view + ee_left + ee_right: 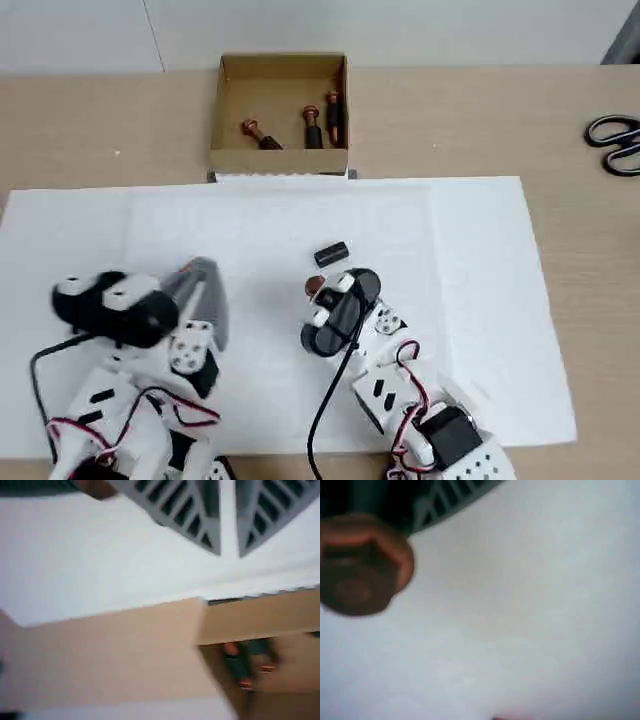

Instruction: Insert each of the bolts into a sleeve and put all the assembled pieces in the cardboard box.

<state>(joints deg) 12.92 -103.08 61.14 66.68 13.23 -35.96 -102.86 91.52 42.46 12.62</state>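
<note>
**Bolt in the right fingers, one sleeve loose on the paper**

Bolt (360, 575): copper-coloured metal with a hexagonal head and softened corners. The head is turned up toward my right wrist camera. I read the right fingers (440, 500) as closed on it below the head. The shank is hidden from me, so I judge this from the bolt standing upright, hard against the dark ribbed finger.

Sleeve (331, 253): a short black cylinder lying on its side. It is just beyond the bolt on the box side and touches neither the bolt nor the fingers.

Left fingers (195, 515): grey plastic with an open slatted lattice, tapering to blunt tips. The tips stand a narrow slit apart with nothing between them. In the high view they hang over the sheet, well apart from the bolt and sleeve.

Cardboard box (280, 160): plain brown, rectangular and open-topped. It sits on the tabletop (100, 120) with its near wall at the far edge of the paper (480, 300).

Assembled pieces (312, 125): three lie inside the box, each a copper head on a black sleeve. One lies slanted toward the box's left side. The other two lie close together, roughly parallel, toward its right.

Surroundings:
- The paper is a matte white sheet.
- The tabletop is smooth, in a pale wood tone.
- Scissors (612, 145) with black loop handles lie at the tabletop's right edge, well apart from the rest.
- Red, black and white wires loop around both arm bases.
</note>
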